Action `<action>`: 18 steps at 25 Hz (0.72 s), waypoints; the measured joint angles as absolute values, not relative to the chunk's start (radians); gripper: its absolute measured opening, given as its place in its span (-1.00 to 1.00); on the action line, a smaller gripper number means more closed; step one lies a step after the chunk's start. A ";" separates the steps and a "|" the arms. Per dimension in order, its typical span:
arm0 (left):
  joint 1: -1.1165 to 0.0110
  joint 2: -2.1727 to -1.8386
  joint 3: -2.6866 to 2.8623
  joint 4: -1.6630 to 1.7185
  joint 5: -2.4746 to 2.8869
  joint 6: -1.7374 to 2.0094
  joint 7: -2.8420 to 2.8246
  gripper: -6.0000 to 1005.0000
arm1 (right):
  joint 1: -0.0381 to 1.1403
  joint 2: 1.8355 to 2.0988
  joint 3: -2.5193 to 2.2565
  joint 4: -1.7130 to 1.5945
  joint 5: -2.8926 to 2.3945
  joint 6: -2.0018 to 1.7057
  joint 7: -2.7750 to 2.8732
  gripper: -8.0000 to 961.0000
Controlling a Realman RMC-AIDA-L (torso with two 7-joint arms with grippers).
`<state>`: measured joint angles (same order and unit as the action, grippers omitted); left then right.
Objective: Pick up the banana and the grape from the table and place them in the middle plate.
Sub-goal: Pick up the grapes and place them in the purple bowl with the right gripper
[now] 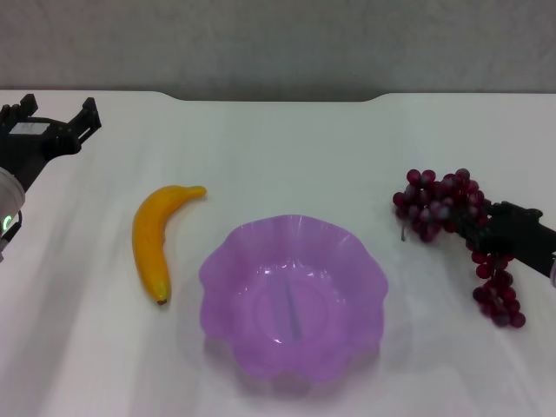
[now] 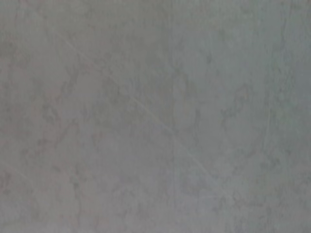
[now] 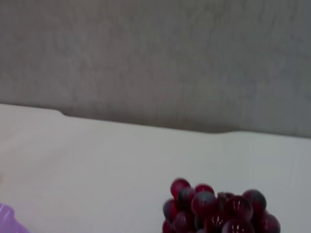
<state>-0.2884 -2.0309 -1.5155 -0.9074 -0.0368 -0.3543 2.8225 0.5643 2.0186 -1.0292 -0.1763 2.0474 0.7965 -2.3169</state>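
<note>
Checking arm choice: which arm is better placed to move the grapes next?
Right. The right gripper is already at the grape bunch; the left gripper sits at the table's far left.

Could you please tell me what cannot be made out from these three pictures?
- Right gripper, head view: it lies across the grapes, so whether it grips them is hidden; its arm is cut off by the edge.
- Left gripper, head view: its arm is cut off by the edge.
- Left wrist view: only a blank grey surface.
- Right wrist view: grapes and plate are cut off.
</note>
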 joint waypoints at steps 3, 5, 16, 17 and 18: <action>-0.288 -2.031 -1.516 -0.907 -0.037 -0.354 2.822 0.78 | 0.551 2.017 -1.029 -0.176 2.102 0.831 -2.375 -0.02; -0.288 -2.031 -1.516 -0.907 -0.037 -0.354 2.822 0.78 | 0.548 2.016 -1.029 -0.177 2.125 0.847 -2.405 -0.02; -0.288 -2.031 -1.516 -0.909 -0.037 -0.354 2.822 0.78 | 0.556 2.012 -1.029 -0.187 2.169 0.860 -2.458 -0.11; -0.288 -2.031 -1.516 -0.909 -0.037 -0.354 2.822 0.78 | 0.556 2.012 -1.029 -0.187 2.170 0.860 -2.459 -0.13; -0.288 -2.031 -1.515 -0.909 -0.037 -0.354 2.822 0.78 | 0.555 2.012 -1.029 -0.186 2.170 0.860 -2.459 -0.15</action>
<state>-0.2884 -2.0309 -1.5155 -0.9090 -0.0370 -0.3543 2.8225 0.5554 2.0119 -1.0292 -0.1859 2.1698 0.8603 -2.4588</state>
